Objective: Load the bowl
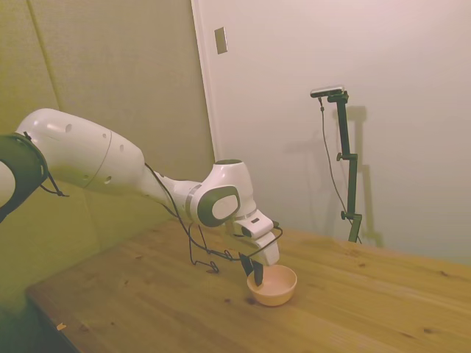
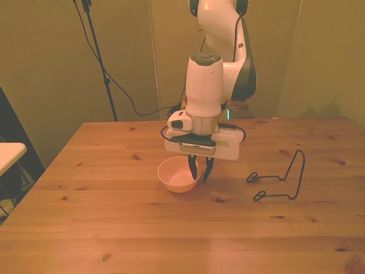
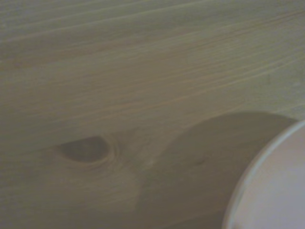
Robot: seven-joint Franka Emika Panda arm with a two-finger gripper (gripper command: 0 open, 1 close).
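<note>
The pale pink bowl [image 2: 177,177] rests upright on the wooden table [image 2: 114,217], near its middle. My gripper [image 2: 201,171] points straight down over the bowl's edge on the front view's right. One dark finger [image 2: 194,166] is inside the bowl and the other just outside, open around the rim. The side view shows the bowl [image 1: 274,287] with a finger [image 1: 256,272] dipping over its left rim. In the blurred wrist view, a curved piece of the bowl [image 3: 271,195] shows beside bare wood. The bowl holds nothing.
A thin black wire rack [image 2: 300,171] stands on the table toward the front view's right, about a bowl's width from the gripper. The side view has the rack [image 1: 213,267] behind the arm's wrist. A pale surface edge [image 2: 8,151] juts in at the front view's left.
</note>
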